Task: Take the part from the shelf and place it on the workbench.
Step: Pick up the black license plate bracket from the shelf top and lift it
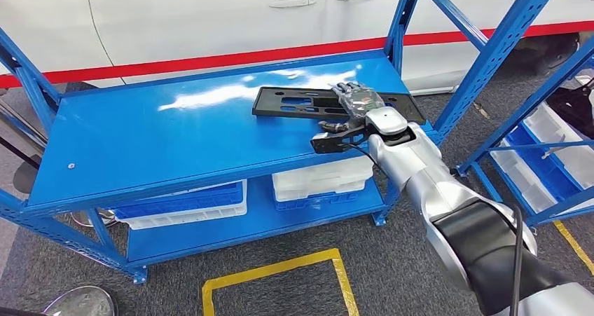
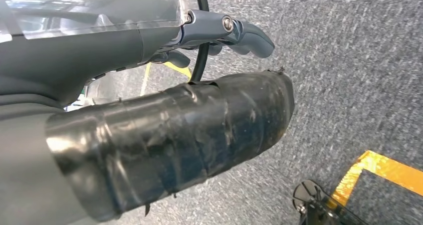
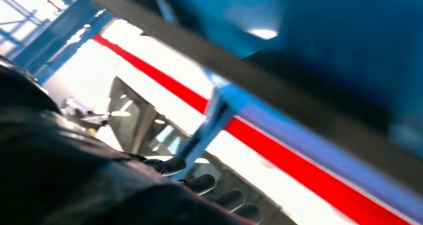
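While reaching: the right hand lies flat over the part, fingers spread, gripping nothing yet.
Part: flat on the shelf, near its right end.
Left hand: hangs low; its grip I cannot tell.

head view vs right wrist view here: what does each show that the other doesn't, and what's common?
Head view alone: the whole black part lying flat on the top shelf, the right hand over its near-right end with fingers on top, white bins on the lower shelf, and yellow floor tape. Whether the hand actually grips the part is unclear.

Right wrist view alone: a blurred close look past the fingertips.

Both: the right hand, the blue rack posts, and the red stripe on the white car behind.
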`<state>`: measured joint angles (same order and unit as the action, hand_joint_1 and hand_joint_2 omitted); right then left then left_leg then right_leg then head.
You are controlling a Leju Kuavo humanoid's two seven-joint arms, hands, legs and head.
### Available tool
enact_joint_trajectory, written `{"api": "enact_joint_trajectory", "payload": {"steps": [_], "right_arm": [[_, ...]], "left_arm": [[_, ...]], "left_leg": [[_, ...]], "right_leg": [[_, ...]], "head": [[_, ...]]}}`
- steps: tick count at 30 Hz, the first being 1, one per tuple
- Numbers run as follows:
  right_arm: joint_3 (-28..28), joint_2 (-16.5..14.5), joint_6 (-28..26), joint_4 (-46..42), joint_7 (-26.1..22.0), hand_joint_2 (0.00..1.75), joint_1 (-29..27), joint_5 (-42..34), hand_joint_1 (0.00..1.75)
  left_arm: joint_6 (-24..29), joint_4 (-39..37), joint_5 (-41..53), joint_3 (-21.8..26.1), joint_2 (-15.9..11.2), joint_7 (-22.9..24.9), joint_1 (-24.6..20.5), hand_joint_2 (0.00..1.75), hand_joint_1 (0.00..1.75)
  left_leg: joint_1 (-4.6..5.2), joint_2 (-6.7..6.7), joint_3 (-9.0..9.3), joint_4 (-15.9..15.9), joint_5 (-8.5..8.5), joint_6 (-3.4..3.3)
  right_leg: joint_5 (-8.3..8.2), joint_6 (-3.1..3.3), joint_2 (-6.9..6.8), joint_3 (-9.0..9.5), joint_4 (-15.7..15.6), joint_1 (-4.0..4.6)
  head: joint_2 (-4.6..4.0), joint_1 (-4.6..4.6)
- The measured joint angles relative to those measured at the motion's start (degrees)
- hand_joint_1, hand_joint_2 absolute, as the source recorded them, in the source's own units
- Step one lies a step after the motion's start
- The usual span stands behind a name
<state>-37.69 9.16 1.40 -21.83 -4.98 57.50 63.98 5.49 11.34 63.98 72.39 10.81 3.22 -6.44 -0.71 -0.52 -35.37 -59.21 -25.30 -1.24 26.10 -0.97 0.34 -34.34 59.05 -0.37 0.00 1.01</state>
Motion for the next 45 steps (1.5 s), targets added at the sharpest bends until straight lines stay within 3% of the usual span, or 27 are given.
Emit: {"api": "enact_joint_trajectory", "payload": {"steps": [17, 21, 23, 25, 27, 28, 29, 30, 32, 34, 39, 45], "right_arm": [[0.5, 1.4, 1.8, 0.9, -0.3, 0.00, 2.3, 2.0, 0.00], [0.8, 1.4, 1.8, 0.9, -0.5, 0.00, 2.3, 2.4, 0.00], [1.1, 1.4, 1.8, 0.9, -0.6, 0.00, 2.4, 2.6, 0.00], [1.4, 1.5, 1.8, 0.9, -0.6, 0.00, 2.6, 2.7, 0.00], [1.4, 1.5, 1.8, 0.9, -0.7, 0.00, 2.6, 2.8, 0.00], [1.5, 1.5, 1.9, 0.9, -0.7, 0.00, 2.5, 2.9, 0.00], [1.5, 1.5, 2.0, 1.0, -0.7, 0.00, 2.3, 2.9, 0.00], [1.5, 1.5, 2.0, 1.0, -0.7, 0.00, 2.3, 3.0, 0.00], [1.5, 1.5, 2.0, 1.0, -0.7, 0.00, 2.3, 3.1, 0.00], [1.6, 1.4, 2.1, 1.1, -0.7, 0.00, 2.4, 3.2, 0.00], [1.8, 1.2, 2.2, 1.1, -0.9, 0.00, 2.2, 3.6, 0.00], [1.8, 1.1, 2.4, 1.2, -1.4, 0.00, 2.2, 3.8, 0.00]], "left_arm": [[0.9, 0.0, 1.0, 0.0, -0.6, 0.4, 0.0, 0.00, 0.00], [0.9, 0.0, 1.1, 0.0, -0.8, 0.5, 0.0, 0.00, 0.00], [0.8, 0.0, 1.3, 0.0, -0.8, 0.5, 0.0, 0.00, 0.00], [0.8, 0.0, 1.5, 0.0, -0.7, 0.5, -0.1, 0.00, 0.00], [0.7, 0.0, 1.6, -0.1, -0.7, 0.6, -0.1, 0.00, 0.00], [0.7, 0.0, 1.6, -0.1, -0.7, 0.7, -0.1, 0.00, 0.00], [0.7, 0.0, 1.6, -0.1, -0.8, 0.7, -0.1, 0.00, 0.00], [0.6, 0.0, 1.6, -0.1, -0.8, 0.7, -0.1, 0.00, 0.00], [0.5, 0.0, 1.5, -0.1, -0.8, 0.8, -0.1, 0.00, 0.00], [0.4, 0.0, 1.5, -0.1, -0.8, 0.8, -0.1, 0.00, 0.00], [0.4, 0.0, 1.4, -0.1, -0.7, 0.8, -0.1, 0.00, 0.00], [0.7, 0.0, 1.4, -0.1, -0.7, 0.8, -0.1, 0.00, 0.00]], "left_leg": [[0.38, -0.02, -0.08, -0.3, -0.13, -0.21], [0.46, -0.01, -0.14, -0.3, -0.19, -0.64], [0.00, 0.11, 0.34, 0.5, 0.19, -1.14], [-0.47, 0.28, 0.87, 1.5, 0.63, -1.65], [-0.49, 0.35, 0.98, 1.6, 0.69, -1.78], [-0.50, 0.36, 0.98, 1.6, 0.65, -1.74], [-0.54, 0.35, 0.99, 1.5, 0.56, -1.63], [-0.62, 0.32, 1.01, 1.3, 0.42, -1.44], [-0.86, 0.22, 1.08, 0.8, -0.05, -0.83], [-0.83, 0.10, 0.99, 0.3, -0.46, -0.12], [-0.65, 0.14, 1.02, 0.5, -0.52, -0.51], [-0.77, 0.15, 1.33, 1.1, -0.29, 0.17]], "right_leg": [[-0.08, -0.17, 0.01, 0.02, -0.1, -0.30], [-0.18, -0.49, 0.01, 0.13, -0.3, -0.40], [0.22, -0.82, 0.05, 0.23, -0.1, -0.34], [2.58, -1.22, 0.04, -1.27, 3.4, -0.41], [6.00, -1.68, -0.01, -4.80, 10.5, -0.70], [6.90, -1.89, -0.03, -6.39, 13.5, -0.90], [6.66, -2.05, -0.05, -7.12, 14.6, -1.13], [5.29, -2.17, -0.10, -6.74, 13.4, -1.32], [1.23, -2.27, -0.25, -3.37, 6.2, -1.56], [-0.76, -1.88, -0.25, -0.78, 0.6, -1.28], [-0.77, -1.01, 0.10, -0.59, -0.3, -0.92], [-0.62, -0.48, 0.10, -0.62, -0.2, -0.76]], "head": [[0.00, 0.00], [0.00, 0.00], [0.00, 0.02], [0.00, 0.04], [0.00, 0.04], [0.00, 0.05], [0.00, 0.04], [0.00, 0.04], [0.00, 0.05], [0.00, 0.05], [0.00, 0.04], [0.00, 0.04]]}}
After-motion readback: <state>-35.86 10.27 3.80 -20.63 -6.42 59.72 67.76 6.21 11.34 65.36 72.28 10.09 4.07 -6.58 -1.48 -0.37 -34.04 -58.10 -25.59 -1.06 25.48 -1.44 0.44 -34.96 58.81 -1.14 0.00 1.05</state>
